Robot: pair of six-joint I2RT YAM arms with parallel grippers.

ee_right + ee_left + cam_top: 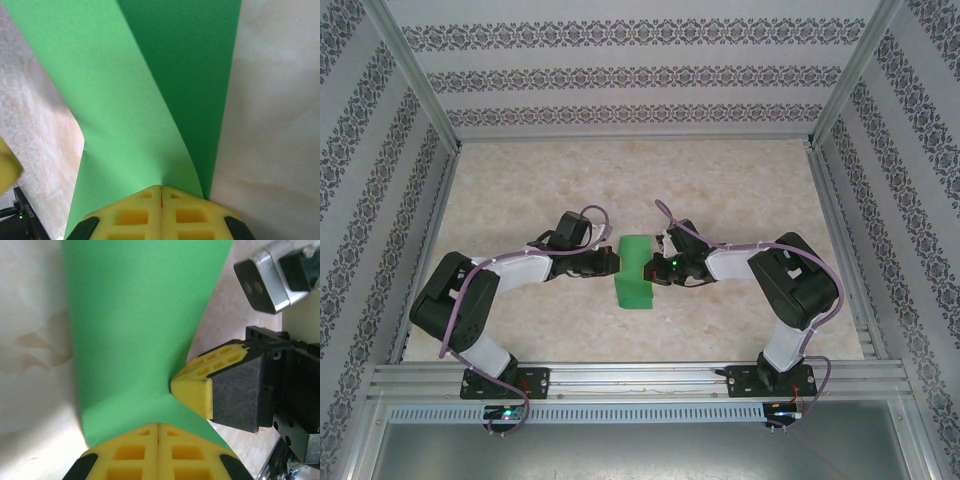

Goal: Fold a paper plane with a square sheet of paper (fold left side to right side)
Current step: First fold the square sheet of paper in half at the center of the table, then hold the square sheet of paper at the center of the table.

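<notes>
The square sheet of paper [634,272] lies folded into a narrow bright-green strip at the table's middle. My left gripper [612,263] is shut at the strip's left edge. In the left wrist view its closed yellow fingertips [158,428] hover above the paper [135,330], nothing between them. My right gripper [651,268] is shut at the right edge, facing the left one. Its joined tips [161,190] press on the lighter top layer [120,110], which curls up over a darker lower layer [200,60]. The right gripper's fingers [197,385] touch the paper's edge.
The beige marbled tabletop [740,190] is ringed by patterned walls and aluminium rails [640,378] along the near edge. Both arms bend inward over the near half of the table. There is free room behind the paper.
</notes>
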